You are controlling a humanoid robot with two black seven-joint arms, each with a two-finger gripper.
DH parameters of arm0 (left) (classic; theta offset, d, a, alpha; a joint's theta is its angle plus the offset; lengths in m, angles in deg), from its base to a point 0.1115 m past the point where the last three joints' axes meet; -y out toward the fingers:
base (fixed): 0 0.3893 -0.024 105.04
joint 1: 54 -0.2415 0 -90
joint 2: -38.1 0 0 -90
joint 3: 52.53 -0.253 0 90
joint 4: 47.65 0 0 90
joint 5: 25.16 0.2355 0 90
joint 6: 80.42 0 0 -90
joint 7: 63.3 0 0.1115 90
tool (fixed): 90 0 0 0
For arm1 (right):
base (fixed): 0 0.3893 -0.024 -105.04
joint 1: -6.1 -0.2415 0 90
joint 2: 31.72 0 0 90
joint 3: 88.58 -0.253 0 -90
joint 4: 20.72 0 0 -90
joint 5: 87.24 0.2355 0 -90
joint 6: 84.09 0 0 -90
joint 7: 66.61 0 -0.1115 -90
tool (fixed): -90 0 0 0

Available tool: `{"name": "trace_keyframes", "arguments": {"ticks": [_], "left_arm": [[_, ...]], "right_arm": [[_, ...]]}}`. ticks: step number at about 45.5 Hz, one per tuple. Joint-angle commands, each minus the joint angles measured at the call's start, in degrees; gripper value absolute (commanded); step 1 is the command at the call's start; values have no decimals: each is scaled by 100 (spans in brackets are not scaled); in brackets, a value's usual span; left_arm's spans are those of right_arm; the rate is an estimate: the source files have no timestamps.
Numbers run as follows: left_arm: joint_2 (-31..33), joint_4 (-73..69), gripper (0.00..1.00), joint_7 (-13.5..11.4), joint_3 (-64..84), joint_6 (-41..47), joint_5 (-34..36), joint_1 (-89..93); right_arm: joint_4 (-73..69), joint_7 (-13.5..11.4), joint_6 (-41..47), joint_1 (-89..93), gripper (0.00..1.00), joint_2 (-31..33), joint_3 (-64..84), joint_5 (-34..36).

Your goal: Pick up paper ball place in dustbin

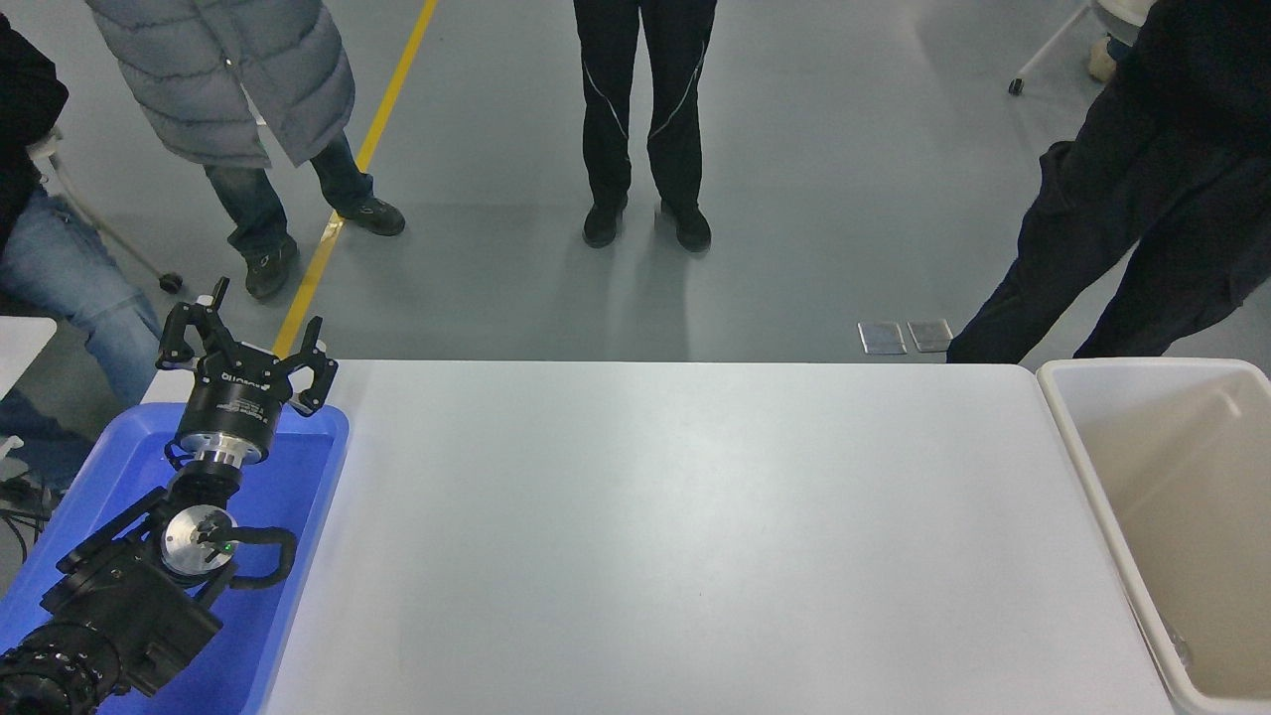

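An off-white rectangular plastic dustbin [1067, 417] (rounded rim, smooth beige inside) is seen at the white table's [695, 536] right end. The left gripper [245, 341] is parked, jaws spread wide, over a blue tray [308, 477].

- My left gripper [243, 333] sits at the counter's [695, 526] left, over the tray [298, 487] on its left edge.
- The dustbin [1077, 437] stands against the counter's right end.
- People [645, 119] stand on the floor [844, 199] behind the counter.
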Motion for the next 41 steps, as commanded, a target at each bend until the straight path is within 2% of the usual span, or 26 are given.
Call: {"name": "trace_keyframes", "arguments": {"ticks": [1, 10, 24, 41], "left_arm": [[0, 8, 98, 0, 0, -1, 5, 0], [0, 8, 98, 0, 0, -1, 5, 0], [0, 0, 98, 0, 9, -10, 5, 0], [0, 0, 98, -8, 9, -19, -4, 0]], "right_arm": [[1786, -18, -757, 2560, 0, 12, -1839, -4], [3553, -18, -775, 3826, 0, -840, -2455, -13], [5294, -9, -898, 5092, 0, -2036, -3256, -21], [5593, -18, -1162, 5400, 0, -2397, -3256, -65]]}}
